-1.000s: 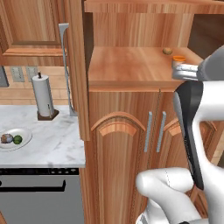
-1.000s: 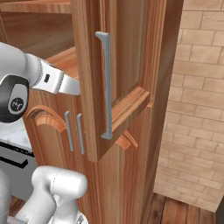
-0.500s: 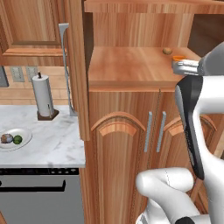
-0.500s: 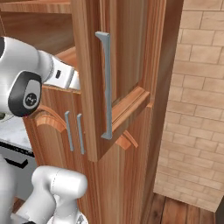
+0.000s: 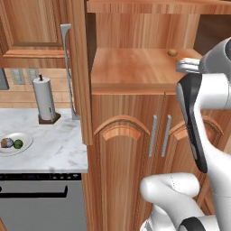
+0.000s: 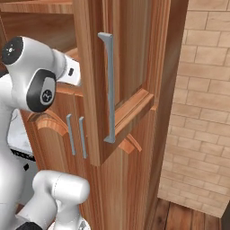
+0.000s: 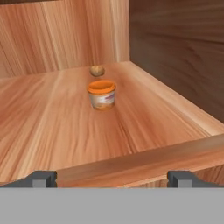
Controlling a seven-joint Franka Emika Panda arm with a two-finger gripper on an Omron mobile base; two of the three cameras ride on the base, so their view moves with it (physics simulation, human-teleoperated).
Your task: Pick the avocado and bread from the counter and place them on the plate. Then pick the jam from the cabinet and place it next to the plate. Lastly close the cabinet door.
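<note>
i'm at the jam step. the plate [image 5: 13,143] on the counter [image 5: 54,153] already holds the avocado [image 5: 18,144] and the bread [image 5: 6,143], so 2 of the pick-and-places look done to me. the cabinet [image 5: 135,135] upper door [image 6: 114,81] hangs open, its long silver handle [image 6: 108,87] facing the right base camera.

the jam [image 7: 102,94] sits upright on the cabinet shelf [image 7: 65,122], toward the back right corner, with a small brown round lump [image 7: 97,70] just behind it, close but apart. in the hand view the jar is dead ahead, roughly centred between the 2 fingertips [image 7: 42,178]. the gripper [image 7: 111,179] is spread wide and holds nothing; the shelf's front lip sits between it and the jar.

to do this well, my call: clear the front lip, push straight in along the shelf, keep the jar centred, stop with the pads either side of the body below the orange lid, then close. going in too deep risks nudging the lump or shoving the jar into the side wall. watch the wrist against the open door on the way out.

writing: the jar has a pale label band with some darker marks, too blurred to read. no brand legible anywhere else.
</note>
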